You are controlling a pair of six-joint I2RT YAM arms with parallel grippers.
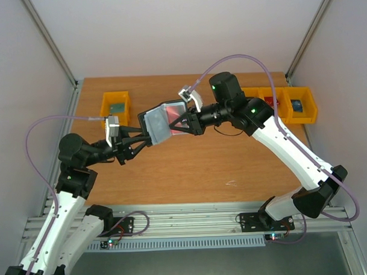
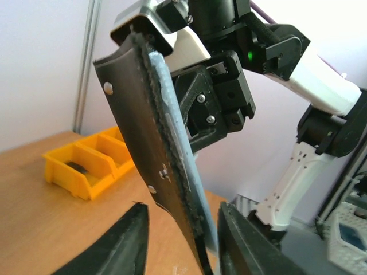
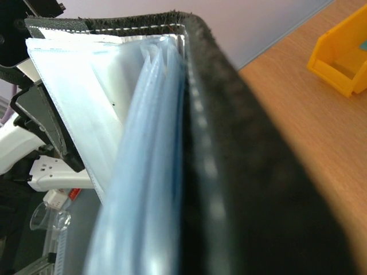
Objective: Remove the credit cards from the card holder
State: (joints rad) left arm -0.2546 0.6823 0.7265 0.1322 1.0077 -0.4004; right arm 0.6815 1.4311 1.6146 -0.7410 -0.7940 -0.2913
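The card holder [image 1: 156, 126] hangs in the air between both arms, opened, its blue-grey pockets facing up. A red credit card [image 1: 173, 112] shows inside it. My right gripper [image 1: 179, 125] is shut on the holder's right side. My left gripper [image 1: 145, 139] straddles the holder's left edge. In the left wrist view the black cover [image 2: 140, 132] runs down between my left gripper's [image 2: 183, 215] jaws, with a gap on each side. The right wrist view is filled by the black cover [image 3: 241, 172] and the pale pockets [image 3: 146, 177], which hide the right fingers.
A yellow bin [image 1: 115, 107] stands at the back left of the wooden table [image 1: 190, 167]. A row of yellow bins [image 1: 291, 105] stands at the back right. Grey walls close in both sides.
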